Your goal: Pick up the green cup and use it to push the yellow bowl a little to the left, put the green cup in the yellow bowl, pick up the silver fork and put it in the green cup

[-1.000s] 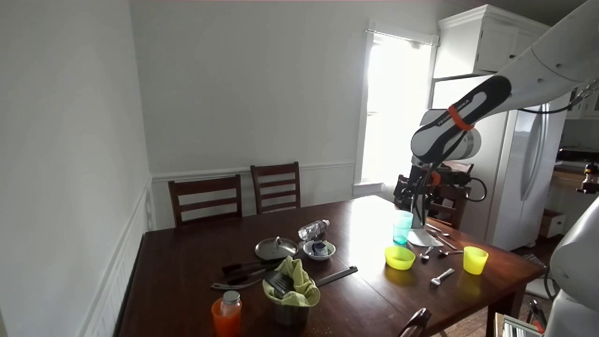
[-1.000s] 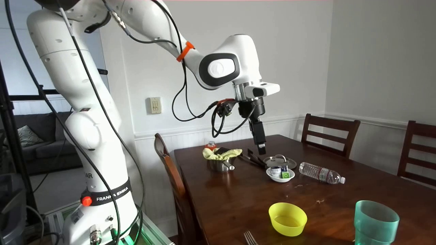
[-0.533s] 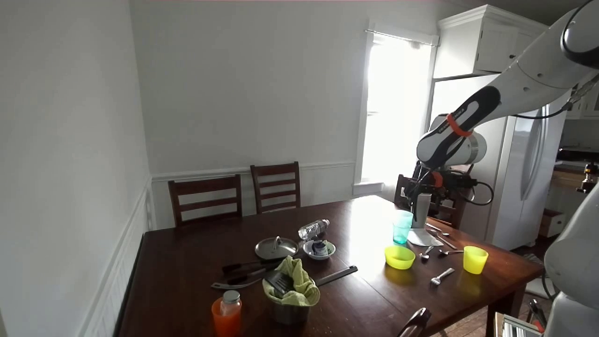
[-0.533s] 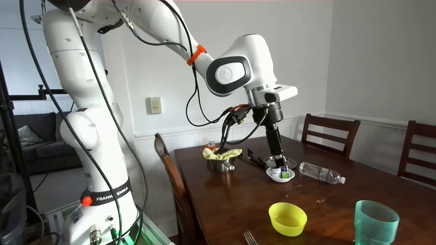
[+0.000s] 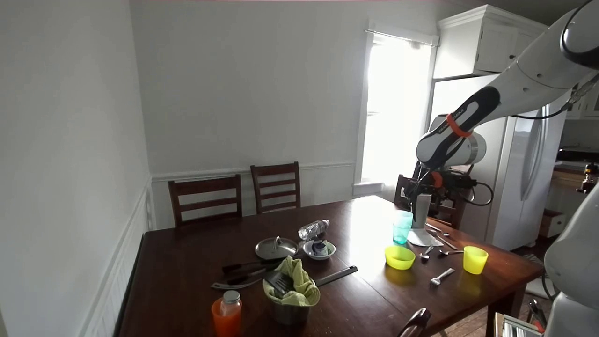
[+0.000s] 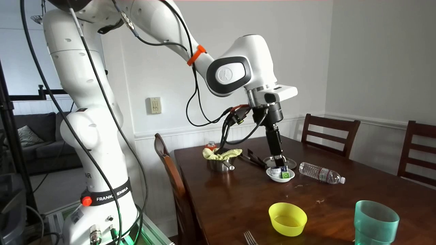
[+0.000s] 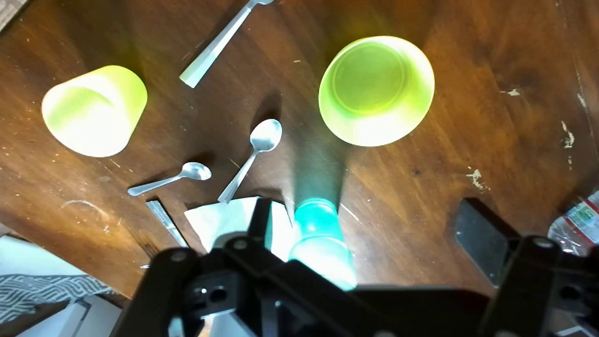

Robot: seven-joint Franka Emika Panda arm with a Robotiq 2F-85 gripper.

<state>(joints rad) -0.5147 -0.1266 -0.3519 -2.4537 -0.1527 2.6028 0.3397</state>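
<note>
Green cup: upright on the worktop, ungripped, off-centre between the jaws as the wrist view shows it.
Tool: jaws spread wide, holding nothing!
Cup grasp: I'd line up the middle, then drop straight down so the 2 jaws meet the plastic together; a lopsided touch could tip it.
Yellow bowl: near the cup, not touching; keep off it until the grip looks firm.
</note>
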